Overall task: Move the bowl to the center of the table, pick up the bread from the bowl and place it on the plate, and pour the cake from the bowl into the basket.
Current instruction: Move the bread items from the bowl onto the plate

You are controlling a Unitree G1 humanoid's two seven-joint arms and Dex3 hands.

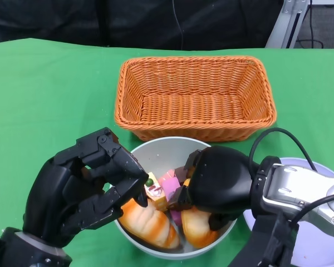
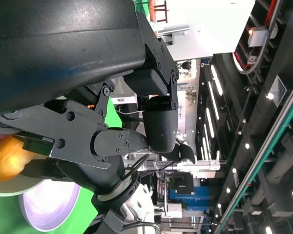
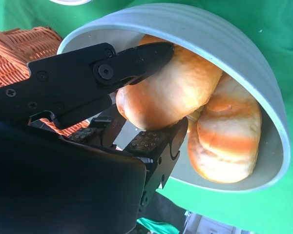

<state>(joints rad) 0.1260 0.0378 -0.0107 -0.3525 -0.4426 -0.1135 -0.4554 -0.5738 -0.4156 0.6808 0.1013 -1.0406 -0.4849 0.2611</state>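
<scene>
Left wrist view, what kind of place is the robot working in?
Probably an industrial lab or demo hall: exposed ceiling ducts and strip lights, other equipment in the background, and a green-covered table for staged tabletop tasks.

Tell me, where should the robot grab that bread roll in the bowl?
Probably across its plump middle, from above: the bread lies lengthwise in the bowl, walls blocking its ends. The right hand has fingers on either side there.

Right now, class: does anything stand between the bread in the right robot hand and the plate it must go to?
The bowl's side wall does. The right robot hand grips a bread roll inside the bowl; the plate lies just beside the bowl, under that forearm.
</scene>
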